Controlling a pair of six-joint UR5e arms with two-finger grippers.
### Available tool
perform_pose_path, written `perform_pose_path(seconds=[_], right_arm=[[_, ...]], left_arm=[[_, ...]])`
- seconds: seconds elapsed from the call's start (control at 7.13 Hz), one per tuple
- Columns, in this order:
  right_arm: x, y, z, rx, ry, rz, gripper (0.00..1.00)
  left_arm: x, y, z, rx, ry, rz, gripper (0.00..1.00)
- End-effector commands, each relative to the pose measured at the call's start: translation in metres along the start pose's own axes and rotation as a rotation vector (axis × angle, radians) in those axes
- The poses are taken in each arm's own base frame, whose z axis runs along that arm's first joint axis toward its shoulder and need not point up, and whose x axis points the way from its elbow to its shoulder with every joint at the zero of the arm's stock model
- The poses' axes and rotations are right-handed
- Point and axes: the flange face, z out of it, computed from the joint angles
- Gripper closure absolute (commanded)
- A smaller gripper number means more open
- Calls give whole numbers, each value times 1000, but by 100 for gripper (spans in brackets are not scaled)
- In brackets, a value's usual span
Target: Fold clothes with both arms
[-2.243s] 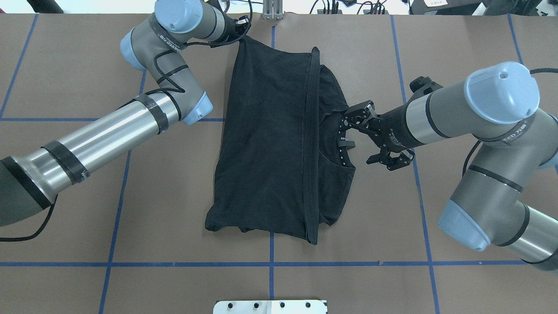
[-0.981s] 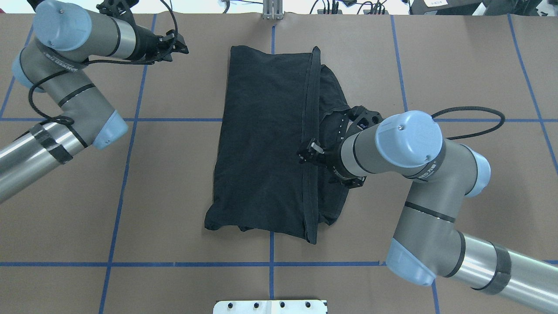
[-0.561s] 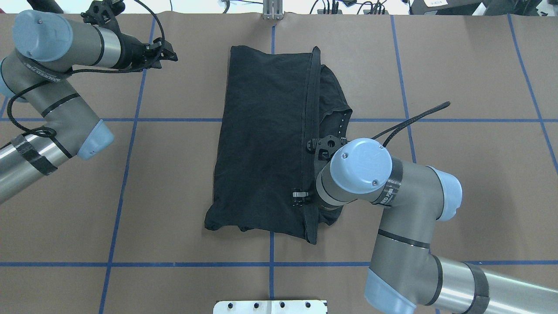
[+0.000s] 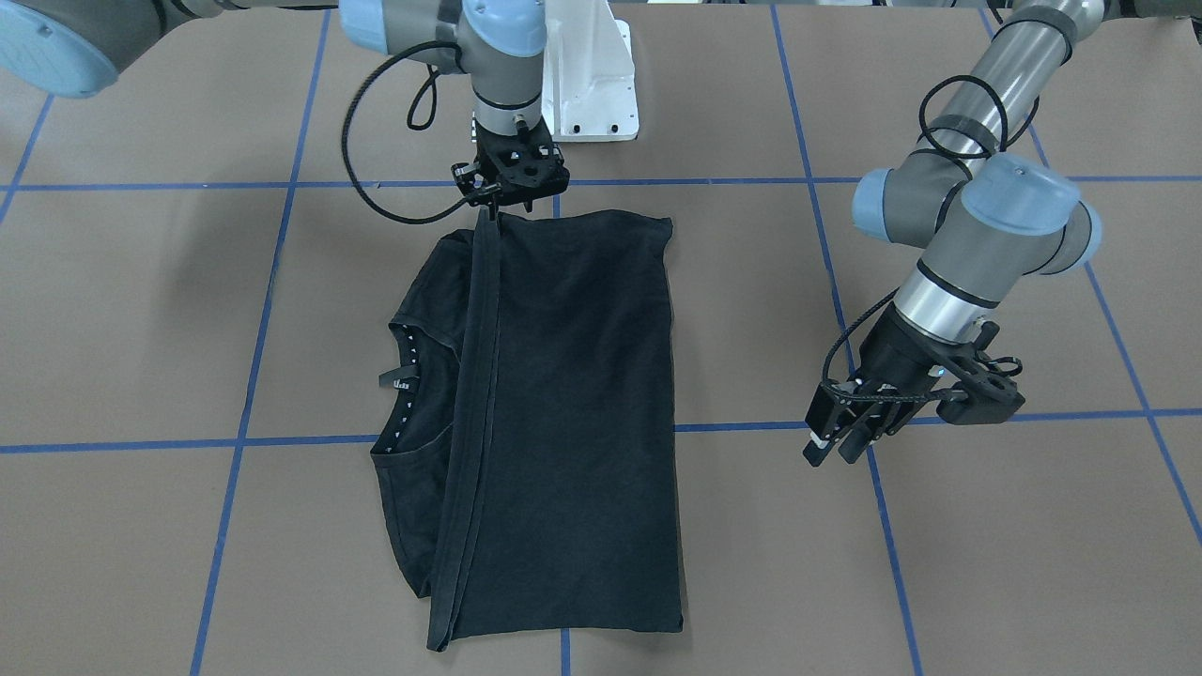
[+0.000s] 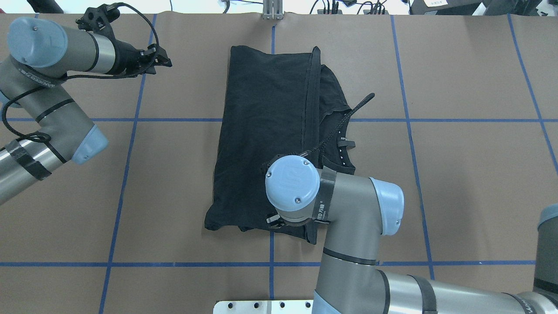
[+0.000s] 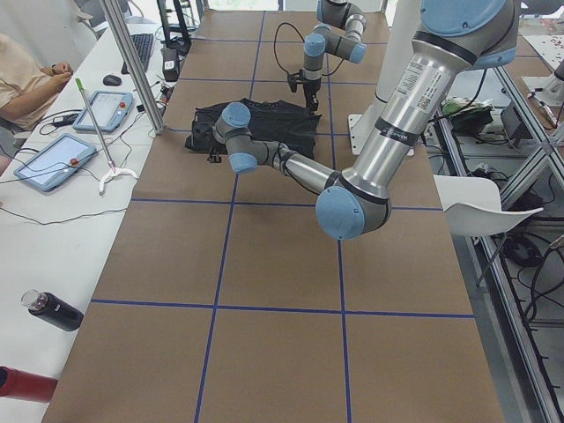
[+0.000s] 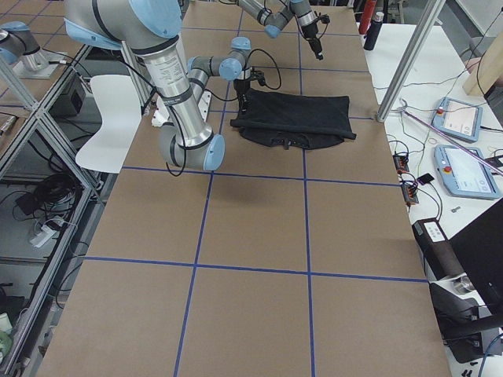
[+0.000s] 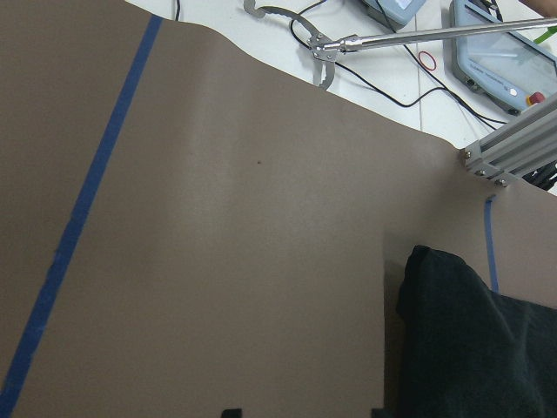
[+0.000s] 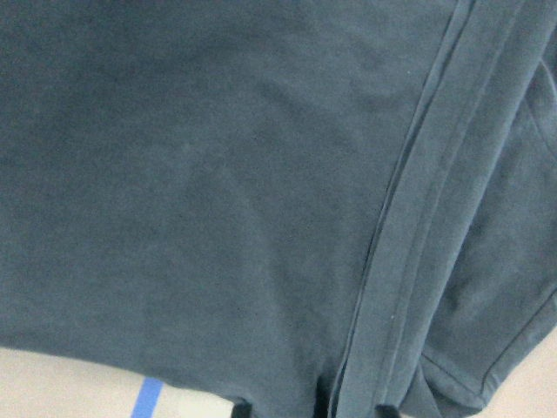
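Observation:
The clothes are one black T-shirt (image 5: 261,113), folded lengthwise and lying flat mid-table, its collar (image 4: 404,380) peeking out beside a doubled hem strip (image 4: 479,376). My right gripper (image 4: 490,214) points straight down at the hem's end on the shirt's robot-side edge. In the right wrist view the shirt (image 9: 218,174) fills the frame, and the open fingertips (image 9: 383,409) straddle the hem. In the overhead view the right wrist hides that gripper. My left gripper (image 5: 165,61) hovers open and empty over bare table, well left of the shirt's far corner (image 8: 487,348).
Brown paper with blue tape lines (image 5: 270,264) covers the table. The white pedestal base (image 4: 587,84) stands just behind the shirt. Beyond the far edge a side desk holds tablets (image 6: 53,163), a grabber tool (image 8: 348,43) and an aluminium post (image 6: 132,70); a person (image 6: 22,79) sits there.
The left gripper let go of the shirt's far corner and drew back to the left. The right arm swung from the collar along the hem to the shirt's near edge.

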Motion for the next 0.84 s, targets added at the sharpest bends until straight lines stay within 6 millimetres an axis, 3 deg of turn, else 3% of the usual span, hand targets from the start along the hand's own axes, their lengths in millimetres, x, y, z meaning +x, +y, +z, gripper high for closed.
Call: perform_pose_path(seconds=[0.0,0.28,0.42,0.56,0.7], right_arm=[[-16,-3,18,-35,100,-59,47],[-16,2,31,-71,141,-78,47],[-14,2,33,-75,148,-83,53],[-14,5,35,-82,155,-84,66],[-15,8,37,-86,157,-89,67]], left_arm=[[-12,11,-13,-40,10,24,41],[-9,11,-13,-36,13,23,41],[-9,11,-13,-36,13,23,41],[-9,11,-13,-36,13,23,41],[-9,11,-14,-37,13,23,41]])
